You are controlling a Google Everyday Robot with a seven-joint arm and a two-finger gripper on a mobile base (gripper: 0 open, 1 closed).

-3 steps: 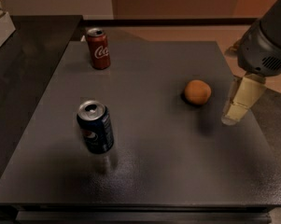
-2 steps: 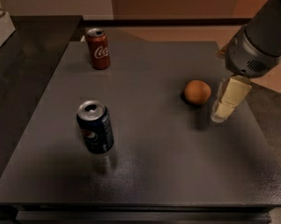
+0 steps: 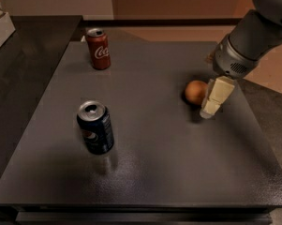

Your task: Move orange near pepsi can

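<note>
My gripper just right of orange | grip state: open | I centre over it before closing | goal: pepsi can

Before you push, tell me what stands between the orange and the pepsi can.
Nothing visible: bare tabletop lies between the orange and the pepsi can. The Coca-Cola can stands behind that line. The gripper hangs beside the orange, opposite the can.
</note>
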